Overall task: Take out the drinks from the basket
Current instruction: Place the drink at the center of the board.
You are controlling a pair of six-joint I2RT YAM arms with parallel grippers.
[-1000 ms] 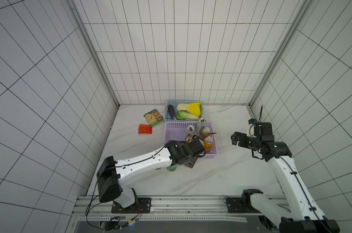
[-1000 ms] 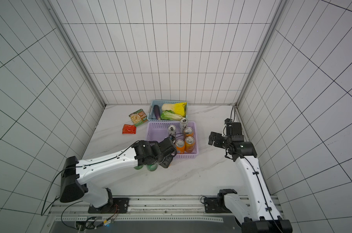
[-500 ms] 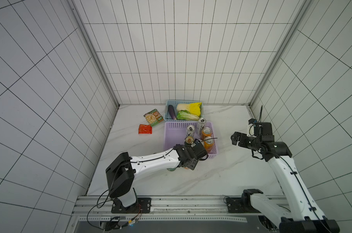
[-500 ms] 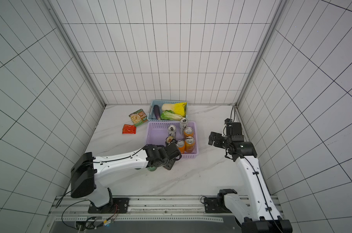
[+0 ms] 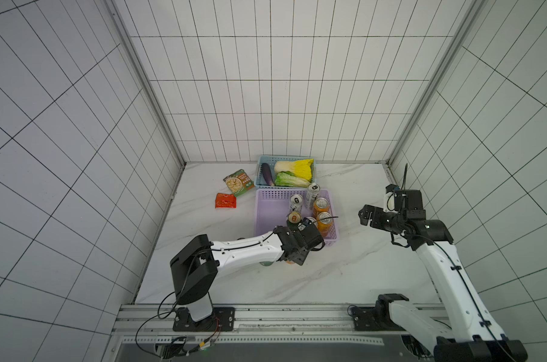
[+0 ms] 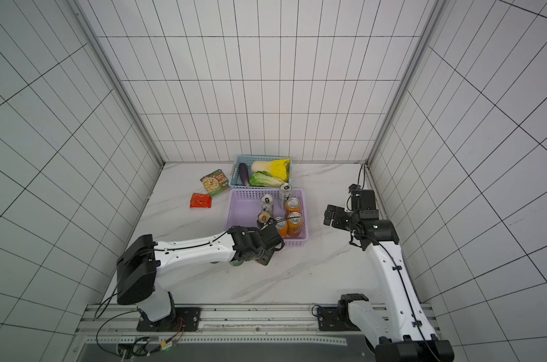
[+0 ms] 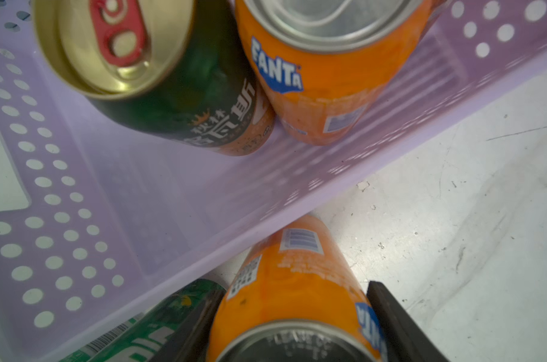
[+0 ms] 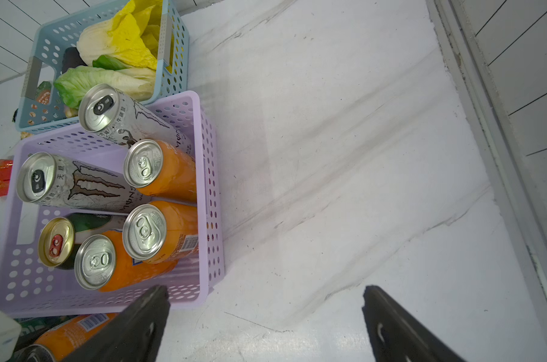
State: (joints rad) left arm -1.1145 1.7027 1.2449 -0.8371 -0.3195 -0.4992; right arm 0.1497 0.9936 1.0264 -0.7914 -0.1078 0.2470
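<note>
My left arm [image 5: 244, 250] lies long and low over the table [image 5: 328, 275]. It reaches from its base at the near edge to the near side of the basket [image 5: 269, 216]. The wrist bends down there, so my left gripper [image 7: 294, 288] points at the table just outside the basket wall. An orange can [image 7: 297, 266] stands upright between its two fingers [image 7: 391, 319]. The fingers are opening on both sides of the can, so I am letting it go. The can is on the table, very close to the basket wall. A green can [image 7: 159, 326] stands right beside it, also outside the basket.

My right arm [image 5: 438, 266] stands tall from its base, bends at the elbow and points toward the basket. My right gripper [image 8: 265, 291] hangs in the air off to the side of the basket and touches nothing. Its fingers are spread wide with only bare table between them.

Six drinks are inside the basket. There are two slim silver cans [image 8: 77, 185], three orange cans [image 8: 159, 232] and one dark green can [image 8: 54, 241] with a gold top. They all stand upright, crowded toward my right side.

A light blue basket [image 5: 261, 174] of vegetables sits just behind the lilac one. A green snack packet [image 5: 239, 186] and a red snack packet [image 5: 225, 200] lie flat on the table to my left of the baskets.
</note>
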